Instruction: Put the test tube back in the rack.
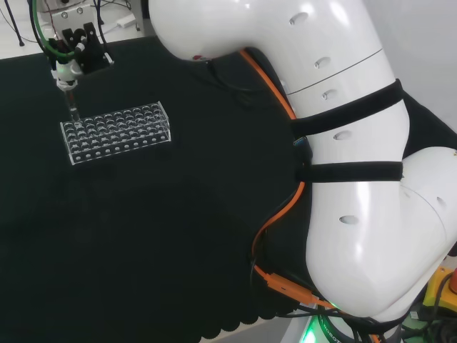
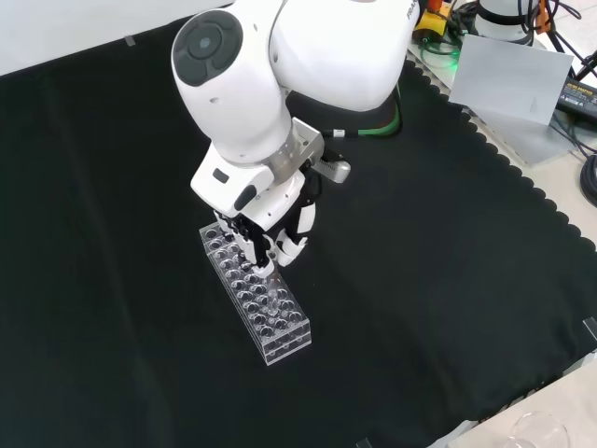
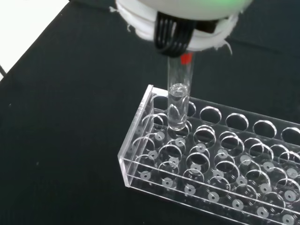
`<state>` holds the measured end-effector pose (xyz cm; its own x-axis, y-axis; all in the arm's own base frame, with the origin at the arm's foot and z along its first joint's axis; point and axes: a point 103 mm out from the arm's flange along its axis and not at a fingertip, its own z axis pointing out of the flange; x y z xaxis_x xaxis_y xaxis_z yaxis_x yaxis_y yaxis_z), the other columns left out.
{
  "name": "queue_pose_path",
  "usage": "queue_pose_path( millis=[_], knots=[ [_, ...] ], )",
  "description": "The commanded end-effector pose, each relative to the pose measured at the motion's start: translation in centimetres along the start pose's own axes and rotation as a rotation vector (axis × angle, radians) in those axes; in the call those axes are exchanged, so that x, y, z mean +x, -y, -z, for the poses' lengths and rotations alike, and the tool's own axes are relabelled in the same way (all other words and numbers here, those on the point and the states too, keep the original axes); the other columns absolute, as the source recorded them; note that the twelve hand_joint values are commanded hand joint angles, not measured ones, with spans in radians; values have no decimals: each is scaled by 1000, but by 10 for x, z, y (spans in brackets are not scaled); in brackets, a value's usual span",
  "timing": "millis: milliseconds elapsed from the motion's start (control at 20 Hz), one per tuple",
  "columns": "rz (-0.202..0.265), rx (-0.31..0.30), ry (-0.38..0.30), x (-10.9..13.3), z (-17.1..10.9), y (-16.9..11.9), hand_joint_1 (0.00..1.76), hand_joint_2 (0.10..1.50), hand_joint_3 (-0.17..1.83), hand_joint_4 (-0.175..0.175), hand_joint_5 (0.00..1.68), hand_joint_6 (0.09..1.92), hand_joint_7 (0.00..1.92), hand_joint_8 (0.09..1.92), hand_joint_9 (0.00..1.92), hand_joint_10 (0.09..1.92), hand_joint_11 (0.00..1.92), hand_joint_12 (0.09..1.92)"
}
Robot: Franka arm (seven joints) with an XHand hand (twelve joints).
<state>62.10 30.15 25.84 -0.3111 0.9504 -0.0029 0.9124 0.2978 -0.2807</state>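
Note:
A clear plastic test tube rack point(image 1: 118, 132) with several rows of empty holes lies on the black cloth. The black and white hand point(image 1: 71, 50) hangs over the rack's left end in the head view, shut on a clear test tube point(image 1: 72, 107) that points straight down. In the wrist view the test tube point(image 3: 178, 101) stands upright below the hand point(image 3: 187, 23). Its round lower end is at a hole near the end wall of the rack point(image 3: 211, 159); how deep it sits I cannot tell. In the front view the hand point(image 2: 270, 233) covers the far end of the rack point(image 2: 270, 313).
The arm's big white links point(image 1: 343, 143) take up the right of the head view. In the front view a grey sheet point(image 2: 513, 75) and cables lie beyond the cloth's scalloped edge at top right. A clear glass piece point(image 2: 541, 434) sits at the bottom right corner.

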Motion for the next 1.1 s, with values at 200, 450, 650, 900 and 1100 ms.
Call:
queue_pose_path(
  millis=[200, 450, 650, 900, 1100],
  knots=[
    [18, -4, -15, 14, 3, -2, 1338, 684, 536, -175, 1425, 87, 1459, 540, 1614, 948, 1413, 1135],
    [36, -3, -14, 23, 2, -3, 1338, 684, 537, -175, 1425, 87, 1459, 540, 1613, 948, 1413, 1134],
    [40, 4, -8, 24, -2, -3, 1338, 683, 537, -175, 1426, 87, 1459, 539, 1614, 947, 1413, 1134],
    [37, 10, -1, 22, -4, -3, 1338, 683, 538, -175, 1426, 87, 1460, 539, 1614, 947, 1413, 1134],
    [39, 9, -4, 17, -6, -2, 1338, 683, 538, -175, 1426, 87, 1460, 539, 1614, 947, 1413, 1134]
  ],
)
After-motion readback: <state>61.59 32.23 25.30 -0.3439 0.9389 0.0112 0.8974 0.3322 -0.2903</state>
